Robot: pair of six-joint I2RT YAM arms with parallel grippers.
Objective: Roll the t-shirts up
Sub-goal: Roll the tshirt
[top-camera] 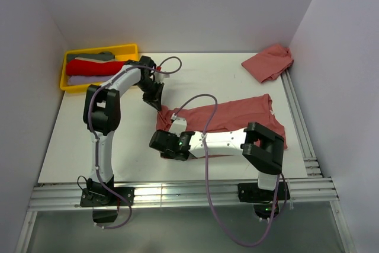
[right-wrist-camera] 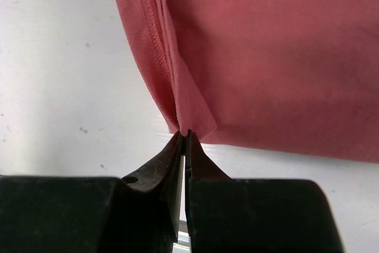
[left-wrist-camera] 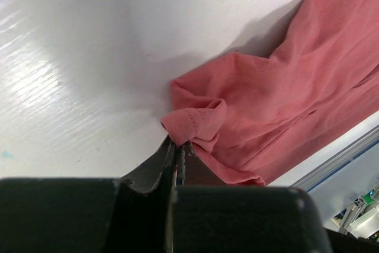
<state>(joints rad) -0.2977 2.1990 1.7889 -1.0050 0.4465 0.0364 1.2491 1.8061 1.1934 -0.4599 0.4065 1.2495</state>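
Now, left gripper (left-wrist-camera: 177,144): my jaws are pressed together on a bunched hem corner of the flat salmon t-shirt (top-camera: 237,114); no gap shows between the tips.
Right gripper (right-wrist-camera: 185,135): my jaws are closed tight on a folded corner of the same shirt, beside a stitched hem.
Grip positions: both at the shirt's left end, my left on the far corner, my right on the near one.
Flat salmon t-shirt: lies lengthwise across the middle of the white table (top-camera: 71,140), folded into a long band, partly under my right arm.
Crumpled salmon t-shirt (top-camera: 269,62): far right corner, well apart.
Yellow tray (top-camera: 100,48): far left; it holds grey (top-camera: 92,57), bright red (top-camera: 95,67) and lavender (top-camera: 83,79) shirts.
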